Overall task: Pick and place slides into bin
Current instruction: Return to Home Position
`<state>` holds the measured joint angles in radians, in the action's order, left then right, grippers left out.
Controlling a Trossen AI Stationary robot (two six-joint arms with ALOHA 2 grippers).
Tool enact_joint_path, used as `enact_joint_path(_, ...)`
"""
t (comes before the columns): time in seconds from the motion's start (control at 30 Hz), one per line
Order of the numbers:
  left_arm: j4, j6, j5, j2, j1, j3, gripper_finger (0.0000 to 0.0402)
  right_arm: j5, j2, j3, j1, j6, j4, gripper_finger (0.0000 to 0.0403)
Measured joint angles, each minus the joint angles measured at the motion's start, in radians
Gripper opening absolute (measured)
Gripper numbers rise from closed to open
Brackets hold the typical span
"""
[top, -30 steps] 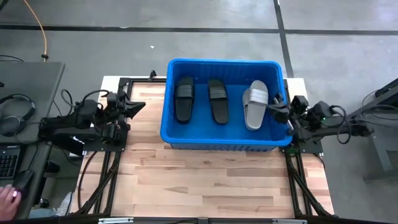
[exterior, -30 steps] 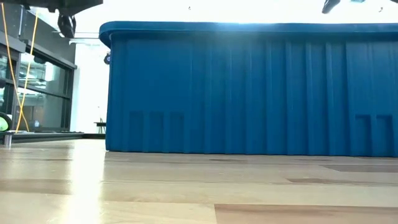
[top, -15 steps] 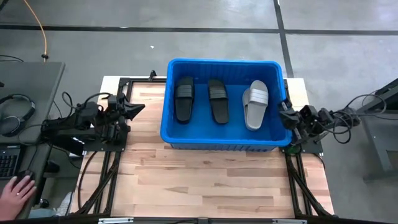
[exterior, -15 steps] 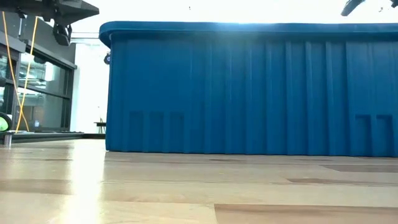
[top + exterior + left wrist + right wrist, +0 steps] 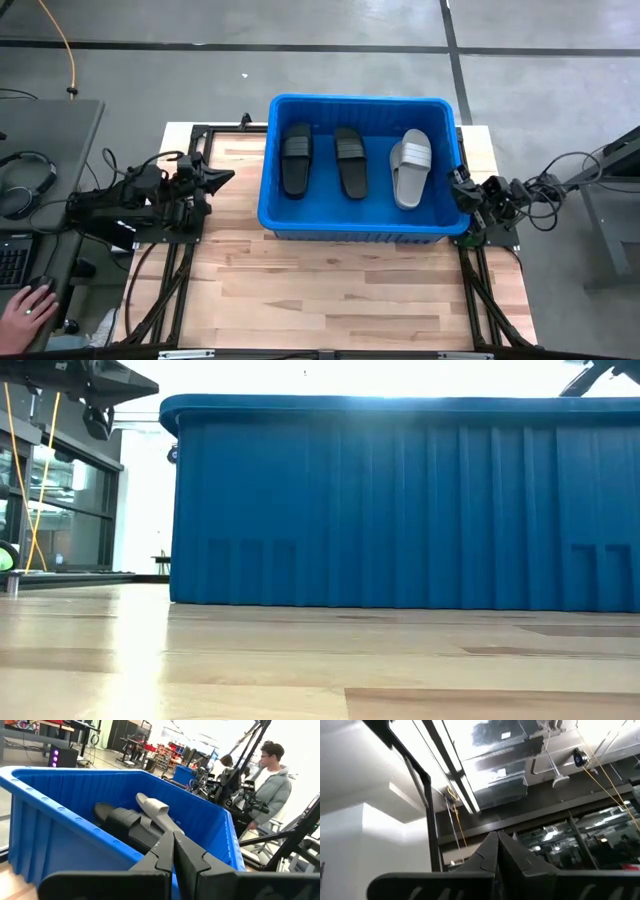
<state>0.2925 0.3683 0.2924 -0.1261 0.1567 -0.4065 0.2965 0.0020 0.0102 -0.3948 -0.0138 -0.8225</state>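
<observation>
Now the slides (image 5: 351, 162) lie in the bin (image 5: 358, 100), apart from both grippers.
Black ones lie left and middle on the blue floor, a grey one on the right. The left gripper (image 5: 224, 177) hovers outside the left wall, the right gripper (image 5: 458, 184) beside the right rim, each with fingers pressed together, holding nothing.

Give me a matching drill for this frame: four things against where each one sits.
1 grey slide
2 black slides
3 left pincer
4 right pincer

a shut, left of the bin
b bin's right part
c shut, by the bin's right rim
d bin's left and middle

Pairs: 1-b, 2-d, 3-a, 4-c
</observation>
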Motion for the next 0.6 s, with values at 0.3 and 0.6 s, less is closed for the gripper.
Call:
enact_joint_path(0.3,0.091,0.004,-0.012,0.000,0.000,0.000,0.0000,-0.002,0.002,0.000,-0.006,-0.010,0.037,0.0000)
enact_joint_path(0.6,0.099,-0.047,0.007,0.015,0.000,0.050,0.0000,-0.027,0.002,0.000,-0.006,0.042,0.040,0.0000)
